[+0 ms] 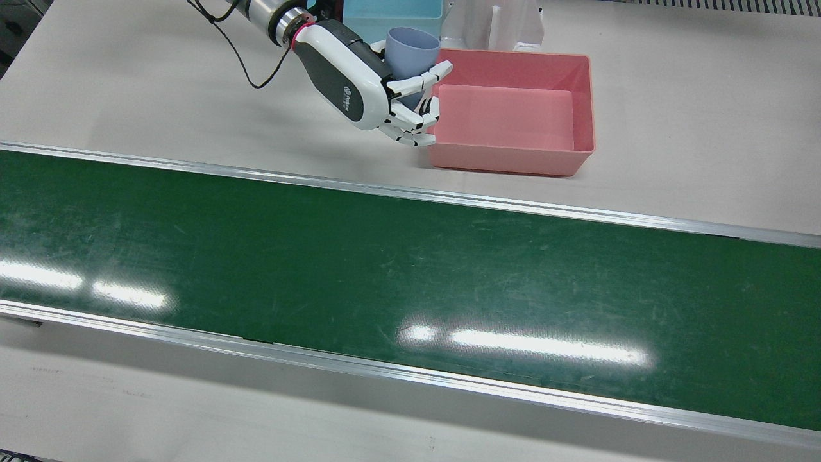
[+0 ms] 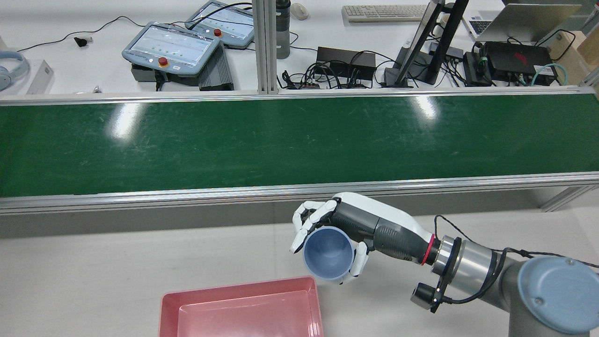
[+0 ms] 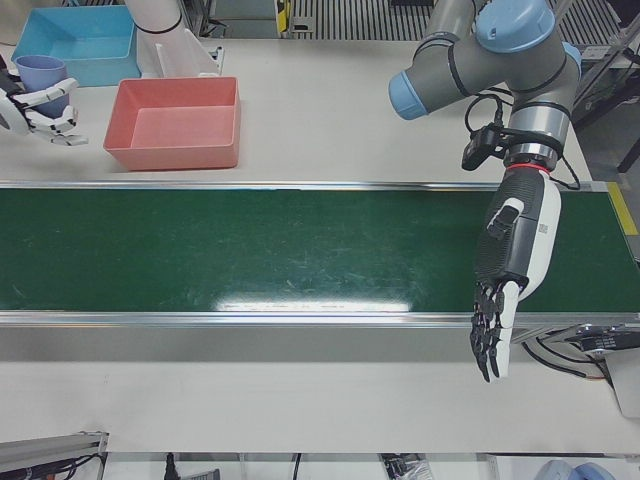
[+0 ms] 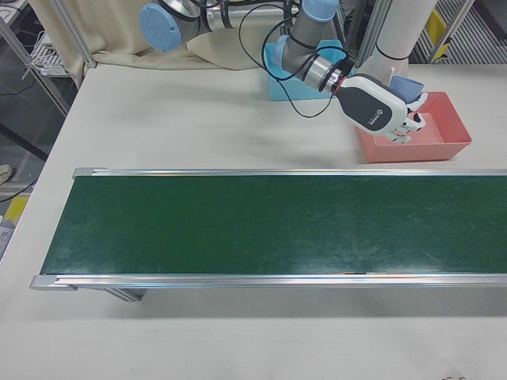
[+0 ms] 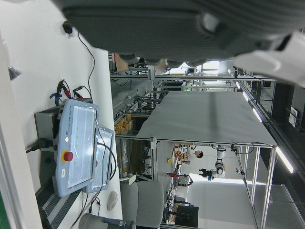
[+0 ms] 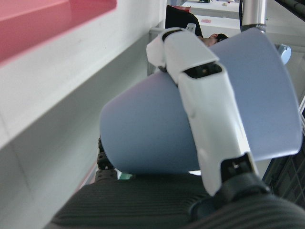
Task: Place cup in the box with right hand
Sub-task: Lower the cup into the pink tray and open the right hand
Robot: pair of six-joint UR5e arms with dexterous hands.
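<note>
Transport step, by the look of it: right hand (image 1: 378, 90) wrapped around blue cup (image 1: 412, 54), fingers (image 1: 420, 82) curled across cup wall, thumb on other side per rear view. Cup held off the table, mouth up in front view, tilted toward rear cam. Sits just beside pink box (image 1: 580, 109), at its near short wall; not yet over the interior, nothing inside box. Second blue bin (image 1: 391, 13) behind, not the target.

Next move, prob.: shift sideways til cup clears box rim & hangs over the interior, lower, then release. Risk: fingertips or cup base clipping the rim on the way across.

Left hand (image 3: 497, 320) idle w/ fingers apart, pointing nearly level past far edge of green conveyor (image 1: 410, 282), holding nothing.
</note>
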